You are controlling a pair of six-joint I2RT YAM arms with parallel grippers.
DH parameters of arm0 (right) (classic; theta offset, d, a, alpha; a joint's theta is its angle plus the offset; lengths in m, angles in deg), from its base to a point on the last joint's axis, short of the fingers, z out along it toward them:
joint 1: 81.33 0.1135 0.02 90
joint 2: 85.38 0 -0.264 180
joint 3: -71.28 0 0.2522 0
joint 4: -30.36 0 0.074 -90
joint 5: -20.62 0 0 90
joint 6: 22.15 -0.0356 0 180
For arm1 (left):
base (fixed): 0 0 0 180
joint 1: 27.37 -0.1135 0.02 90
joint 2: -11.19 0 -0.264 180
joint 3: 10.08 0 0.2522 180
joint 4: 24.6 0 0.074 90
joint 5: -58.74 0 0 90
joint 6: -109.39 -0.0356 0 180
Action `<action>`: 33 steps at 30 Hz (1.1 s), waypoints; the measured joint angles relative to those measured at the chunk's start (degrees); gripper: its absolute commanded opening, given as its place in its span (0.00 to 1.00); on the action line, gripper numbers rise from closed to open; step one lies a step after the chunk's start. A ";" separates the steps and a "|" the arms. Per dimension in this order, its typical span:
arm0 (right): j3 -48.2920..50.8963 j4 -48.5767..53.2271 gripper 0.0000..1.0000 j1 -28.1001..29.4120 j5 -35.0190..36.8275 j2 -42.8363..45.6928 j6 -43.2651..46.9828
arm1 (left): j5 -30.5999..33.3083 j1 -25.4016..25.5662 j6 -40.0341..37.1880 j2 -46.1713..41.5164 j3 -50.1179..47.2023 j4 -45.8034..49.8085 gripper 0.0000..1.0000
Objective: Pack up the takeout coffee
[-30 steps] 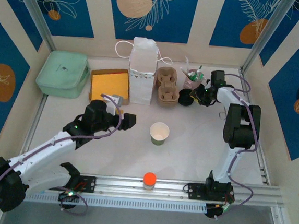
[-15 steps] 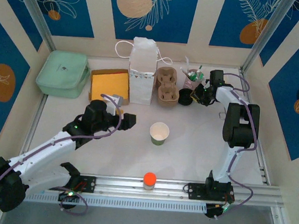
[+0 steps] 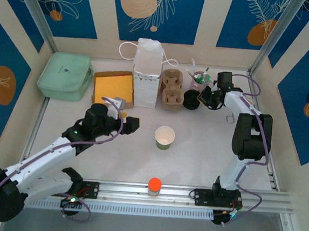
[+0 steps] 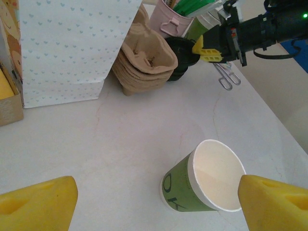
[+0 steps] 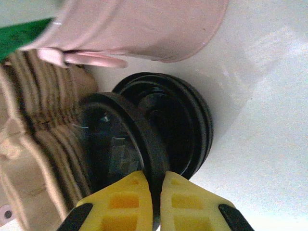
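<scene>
Pink cup [image 5: 144, 29], far right, holds green sticks. Green paper cup [image 3: 164, 137], white inside, stands lidless and empty at table centre. Right gripper [image 5: 153, 180] is clamped on the rim of a tilted black lid [image 5: 120, 139] at the lid stack [image 5: 192, 120] beside the pink cup. Left gripper [image 4: 156, 202] stands wide, holding nothing, just left of the paper cup.

A lidless green cup [image 3: 164, 137] stands upright mid-tabletop [image 3: 205, 152], with the left tool [image 3: 132, 125] near it at nine o'clock, not touching. At twelve o'clock stands a white paper bag [image 3: 146, 74], with cardboard cup carriers [image 3: 173, 90] beside it towards one. Next comes a black lid [image 3: 190, 101], met by the right tool [image 3: 203, 98], pinched shut. A mint case [image 3: 65, 75] lies at ten o'clock.
</scene>
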 measured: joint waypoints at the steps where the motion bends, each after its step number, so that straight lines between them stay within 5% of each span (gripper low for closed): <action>1: 0.11 0.15 0.01 0.17 0.17 0.87 0.26 | 0.00 0.00 -0.02 -0.20 0.00 0.17 0.86; 22: 8.24 6.62 0.00 9.64 18.32 25.00 7.74 | -2.80 0.11 2.32 -0.98 2.08 0.39 0.86; 33: 15.34 2.86 0.00 24.02 37.70 43.43 17.46 | -15.50 0.37 20.09 5.79 7.23 -6.86 0.91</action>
